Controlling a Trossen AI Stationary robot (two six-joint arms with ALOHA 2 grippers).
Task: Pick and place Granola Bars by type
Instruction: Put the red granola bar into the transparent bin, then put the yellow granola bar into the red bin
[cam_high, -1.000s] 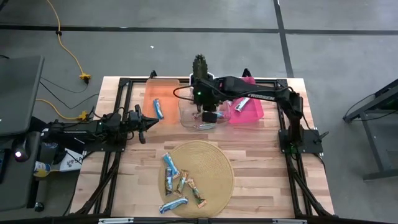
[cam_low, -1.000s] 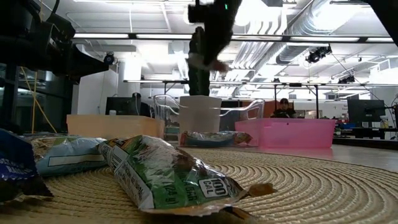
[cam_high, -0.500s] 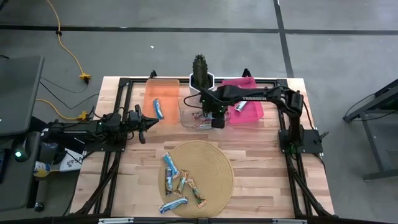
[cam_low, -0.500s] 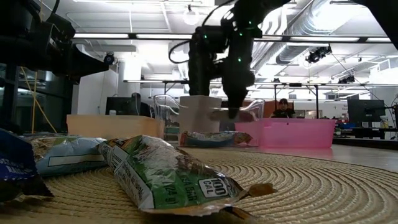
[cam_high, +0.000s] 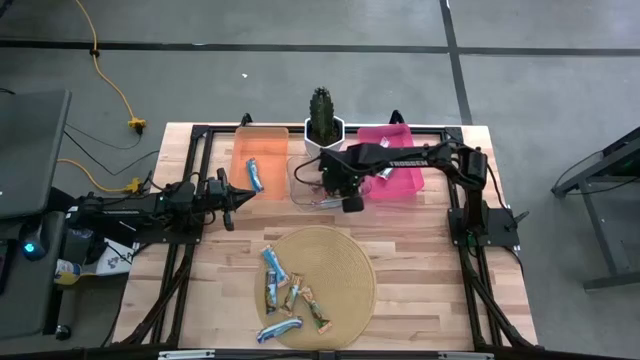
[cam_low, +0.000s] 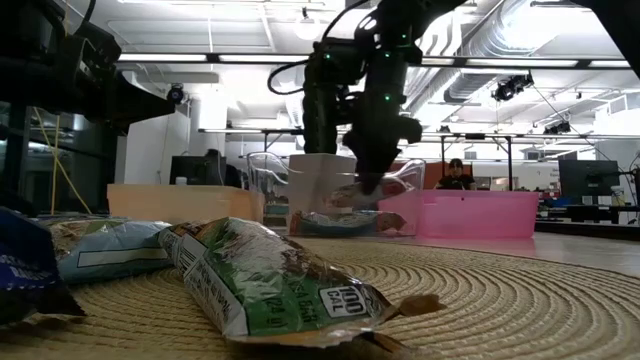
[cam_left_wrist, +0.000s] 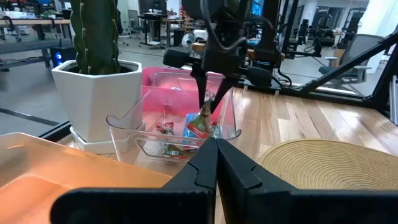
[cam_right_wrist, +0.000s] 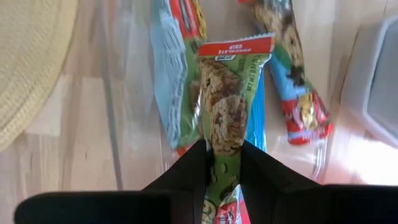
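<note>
My right gripper (cam_high: 345, 197) hangs in the clear bin (cam_high: 300, 186), shut on a granola bar (cam_right_wrist: 225, 106) in a green wrapper with a red end. Several other bars (cam_right_wrist: 298, 93) lie flat on the bin's floor beneath it. In the left wrist view the held bar (cam_left_wrist: 203, 122) shows between the bin's walls (cam_left_wrist: 124, 127). Several more bars (cam_high: 285, 290) lie on the round woven mat (cam_high: 350, 290). One blue bar (cam_high: 256, 177) lies in the orange bin (cam_high: 260, 150), and two bars lie in the pink bin (cam_high: 400, 182). My left gripper (cam_high: 242, 195) waits shut by the orange bin. My right gripper pinches the green bar by one end (cam_right_wrist: 224, 163) between its two fingers (cam_right_wrist: 194, 171), coming from above and pointing down. The bar hangs lengthwise below the fingers, red end (cam_right_wrist: 236, 46) lowest. Whether that end touches the bars in the bin cannot be told.
A cactus in a white pot (cam_high: 322, 122) stands just behind the clear bin, close to my right arm. The three bins stand side by side along the table's far edge. Bare wood (cam_high: 420, 240) lies between the bins and the mat.
My right gripper, still shut on the green bar, has come down from high above the clear bin into it, shifting slightly toward the table's near edge. The bar has gone down with it among the bin's walls.
</note>
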